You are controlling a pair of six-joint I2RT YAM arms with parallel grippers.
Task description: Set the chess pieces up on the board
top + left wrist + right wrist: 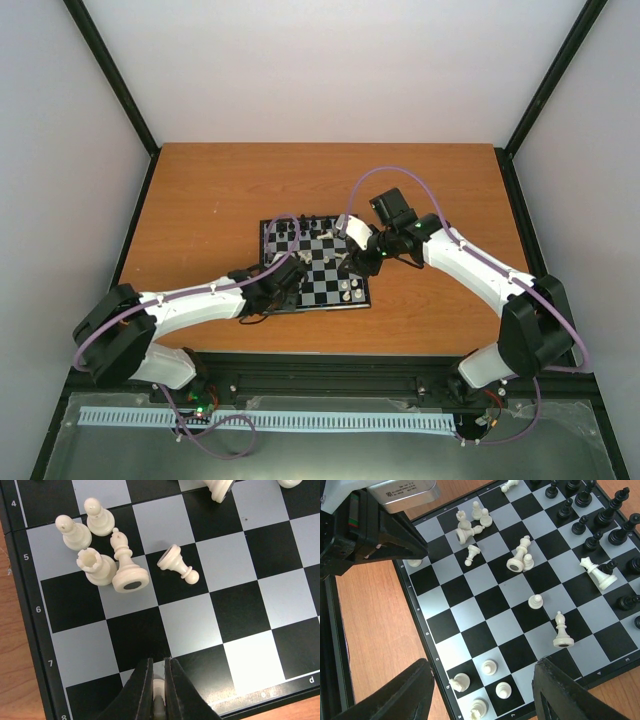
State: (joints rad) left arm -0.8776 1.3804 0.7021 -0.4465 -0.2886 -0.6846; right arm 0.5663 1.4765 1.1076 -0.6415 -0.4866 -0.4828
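Chess piece (158, 700), pinched by left end effector (158, 662)

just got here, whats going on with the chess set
This is midway through setting up a small chess board. The left hand is shut on one cream-white piece near a corner of the board. The right hand hangs open and empty above the board. Black pieces are grouped along one side; many white pieces lie scattered mid-board, several tipped over.

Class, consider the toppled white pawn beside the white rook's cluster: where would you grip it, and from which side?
Probably its narrow neck, from above, squeezing across its length: the pawn lies flat, with free room on both flanks.
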